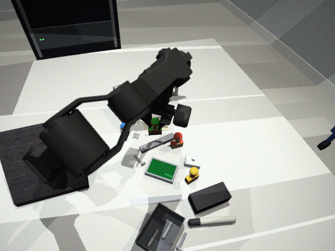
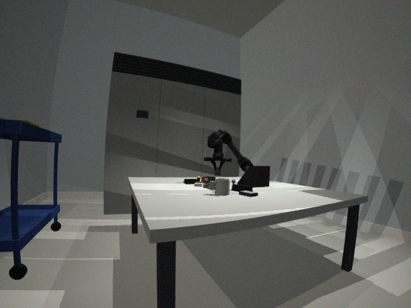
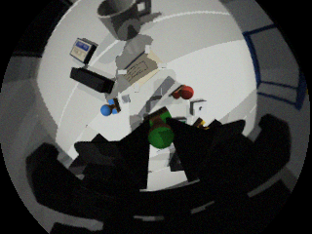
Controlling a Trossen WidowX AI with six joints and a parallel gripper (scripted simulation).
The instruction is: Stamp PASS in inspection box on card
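Observation:
The green-knobbed stamp (image 1: 155, 121) (image 2: 218, 168) (image 3: 161, 137) is upright between the fingers of my gripper (image 1: 154, 125) (image 2: 218, 169) (image 3: 158, 121), which is shut on it. The exterior view shows it raised above the table. The card (image 3: 153, 61) lies beyond the stamp in the wrist view; the arm and stamp partly hide it in the top view, and its inspection box cannot be made out clearly. The green ink pad (image 1: 159, 168) lies open in its grey tray, with a small lighter marking near one corner. The stamp's underside is hidden.
Red (image 1: 178, 136) (image 3: 186, 92), yellow (image 1: 193, 171) and blue (image 3: 106, 110) stamps stand around. A grey bar (image 1: 156, 143) lies between card and pad. A mug (image 2: 222, 187) (image 3: 119, 19), black block (image 1: 209, 197), marker (image 1: 216, 220) and open tray (image 1: 146, 227) are also on the table.

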